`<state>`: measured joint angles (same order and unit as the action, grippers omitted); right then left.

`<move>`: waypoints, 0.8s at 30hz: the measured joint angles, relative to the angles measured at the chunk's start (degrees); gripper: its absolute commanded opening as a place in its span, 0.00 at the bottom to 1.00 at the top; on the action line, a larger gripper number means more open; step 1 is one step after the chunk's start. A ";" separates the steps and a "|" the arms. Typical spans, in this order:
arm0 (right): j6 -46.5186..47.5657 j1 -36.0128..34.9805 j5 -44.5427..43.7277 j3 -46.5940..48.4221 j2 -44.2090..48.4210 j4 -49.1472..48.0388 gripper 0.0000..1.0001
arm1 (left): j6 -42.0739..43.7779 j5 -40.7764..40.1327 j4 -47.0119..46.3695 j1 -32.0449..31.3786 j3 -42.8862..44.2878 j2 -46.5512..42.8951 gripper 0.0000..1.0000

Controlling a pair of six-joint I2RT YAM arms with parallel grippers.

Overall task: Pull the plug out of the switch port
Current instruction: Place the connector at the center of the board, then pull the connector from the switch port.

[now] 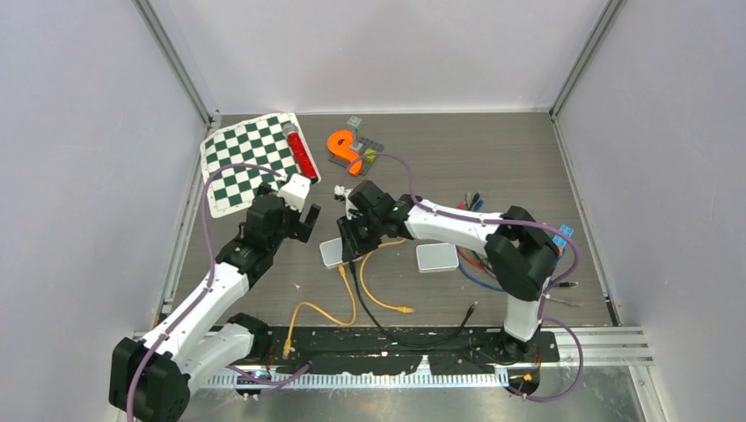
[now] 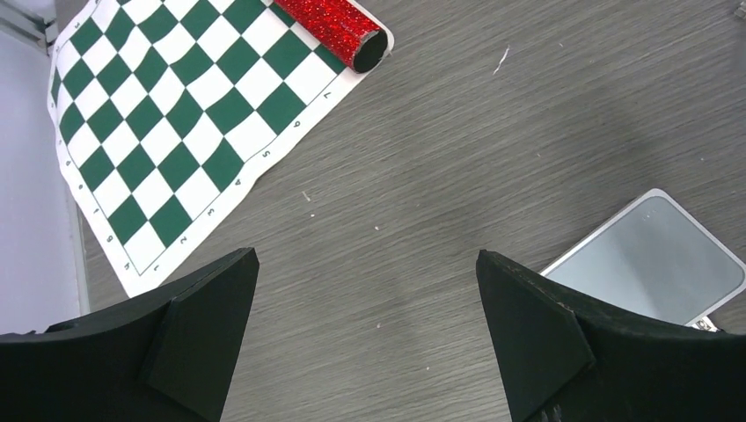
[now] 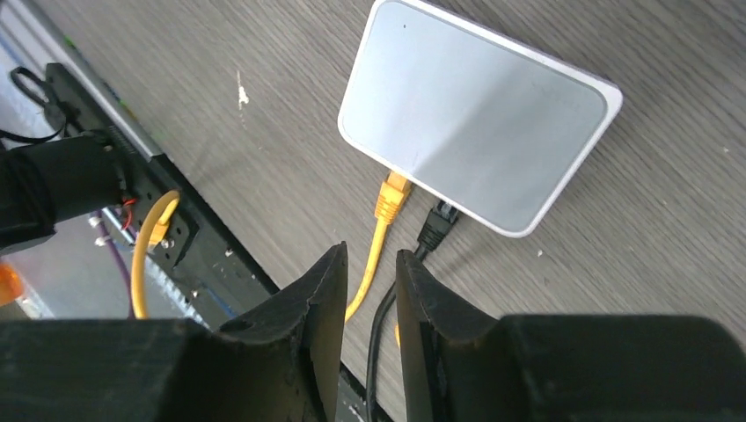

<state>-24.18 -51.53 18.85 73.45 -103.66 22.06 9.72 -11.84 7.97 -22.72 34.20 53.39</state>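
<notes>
My right gripper (image 3: 369,264), fingers nearly together and empty, hangs bottom middle to line up with the yellow plug (image 3: 391,195) in the switch's (image 3: 479,114) lower edge. My left gripper (image 2: 365,264) is wide apart.

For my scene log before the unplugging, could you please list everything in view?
Switches: two, white, mid-table.
Yellow cable: one, plugged into left switch.
Black cable: one, plugged in beside it.
Loose yellow cable: one, near centre.
Cable bundle: one, red, blue, black, right.
Chess mat: one, green-white, far left.
Tube: one, glittery red, on mat.
Hook piece: one, orange, far centre.
Left gripper: black, open, beside mat.
Right gripper: black, slightly open, above plugged cables.
</notes>
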 measured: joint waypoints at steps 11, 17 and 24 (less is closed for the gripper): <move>-0.20 -0.98 -4.09 -3.13 -2.73 1.03 0.34 | 5.33 11.34 0.20 -0.09 -0.17 3.65 0.99; -2.58 0.17 -3.72 -8.50 -0.50 -1.60 0.39 | 9.88 16.61 3.08 -2.03 1.49 9.46 1.00; -9.57 5.90 3.02 -18.32 4.15 -13.16 0.42 | 14.47 21.24 7.63 -4.13 3.32 15.23 1.00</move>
<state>-33.76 -45.63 21.87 55.13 -99.50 8.91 24.18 9.41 15.59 -26.85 37.52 68.62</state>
